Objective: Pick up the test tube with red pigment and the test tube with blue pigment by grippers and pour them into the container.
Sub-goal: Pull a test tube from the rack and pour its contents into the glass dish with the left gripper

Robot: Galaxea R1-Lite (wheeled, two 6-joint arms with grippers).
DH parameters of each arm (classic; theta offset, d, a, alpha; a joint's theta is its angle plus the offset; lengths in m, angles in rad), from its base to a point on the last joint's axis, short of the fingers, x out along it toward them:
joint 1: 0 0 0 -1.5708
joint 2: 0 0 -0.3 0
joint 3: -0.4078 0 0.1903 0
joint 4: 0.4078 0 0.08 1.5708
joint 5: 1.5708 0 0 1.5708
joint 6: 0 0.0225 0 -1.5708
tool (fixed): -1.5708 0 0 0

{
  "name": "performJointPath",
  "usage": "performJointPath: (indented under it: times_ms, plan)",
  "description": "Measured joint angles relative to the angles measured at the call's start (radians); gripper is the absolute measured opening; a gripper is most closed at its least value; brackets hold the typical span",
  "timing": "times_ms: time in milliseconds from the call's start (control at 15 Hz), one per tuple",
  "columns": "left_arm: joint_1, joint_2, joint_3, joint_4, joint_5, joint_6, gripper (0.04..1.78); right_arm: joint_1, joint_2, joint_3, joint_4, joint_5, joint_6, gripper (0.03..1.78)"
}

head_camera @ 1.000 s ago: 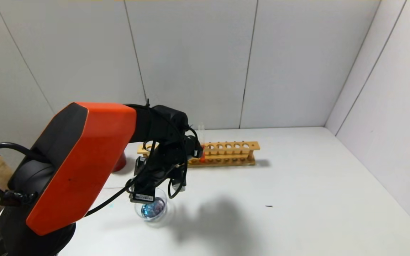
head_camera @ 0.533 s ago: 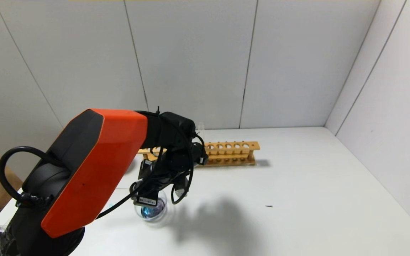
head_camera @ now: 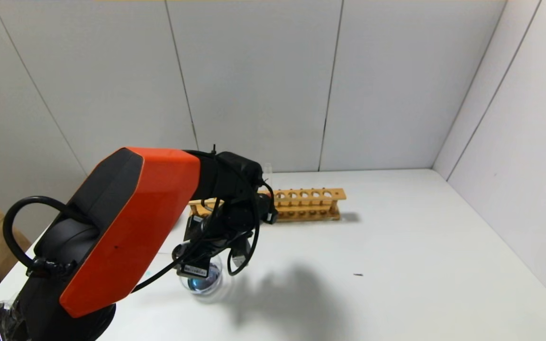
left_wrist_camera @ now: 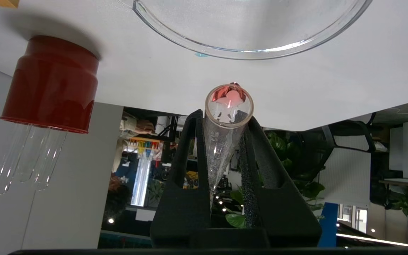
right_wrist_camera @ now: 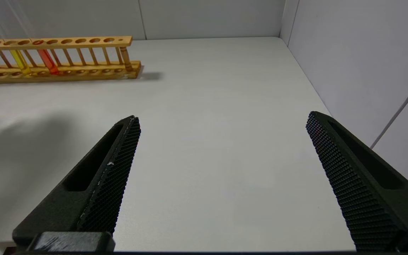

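My left gripper [left_wrist_camera: 224, 117] is shut on the test tube with red pigment [left_wrist_camera: 221, 148]. The tube's mouth points toward the container [left_wrist_camera: 246, 54], and red liquid sits at the mouth. In the head view the left wrist [head_camera: 221, 222] hangs just above the container [head_camera: 215, 285], a clear glass dish holding blue liquid. The test tube with blue pigment is out of view. My right gripper [right_wrist_camera: 223, 118] is open and empty above bare table.
A wooden rack [head_camera: 308, 204] stands at the back, holding a yellow tube [right_wrist_camera: 20, 61] and another reddish tube [right_wrist_camera: 47, 61]. A dark red cup [left_wrist_camera: 50, 83] with empty glass tubes [left_wrist_camera: 30, 156] stands near the container. The table's edge is near the dish.
My left arm has swung a little to the right and lower over the container, now covering more of the rack's left end. The right arm has not moved.
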Motion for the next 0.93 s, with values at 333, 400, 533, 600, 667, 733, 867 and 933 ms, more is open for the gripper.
performJointPath:
  times_ms: [333, 400, 533, 600, 667, 733, 867, 933]
  plan:
    - [0.000, -0.012, -0.001, 0.059, 0.025, 0.015, 0.30, 0.000, 0.000, 0.000, 0.000, 0.000, 0.000, 1.71]
    - [0.000, -0.015, -0.001, 0.060, 0.029, 0.015, 0.30, 0.000, 0.000, 0.000, 0.000, 0.000, 0.000, 1.71]
    - [-0.003, -0.017, 0.000, 0.061, 0.034, 0.014, 0.30, 0.000, 0.000, 0.000, 0.000, 0.000, 0.000, 1.71]
    - [-0.005, -0.017, 0.000, 0.060, 0.034, 0.012, 0.30, 0.000, 0.000, 0.000, 0.000, 0.000, 0.000, 1.71]
    - [-0.006, -0.018, 0.000, 0.057, 0.032, 0.010, 0.30, 0.000, 0.000, 0.000, 0.000, 0.000, 0.000, 1.71]
    - [-0.006, -0.018, 0.000, 0.056, 0.031, 0.009, 0.30, 0.000, 0.000, 0.000, 0.000, 0.000, 0.000, 1.71]
    - [-0.008, -0.020, 0.002, 0.055, 0.029, 0.008, 0.30, 0.000, 0.000, 0.000, 0.000, 0.000, 0.000, 1.71]
    - [-0.009, -0.022, 0.001, 0.055, 0.029, 0.008, 0.30, 0.000, 0.000, 0.000, 0.000, 0.000, 0.000, 1.71]
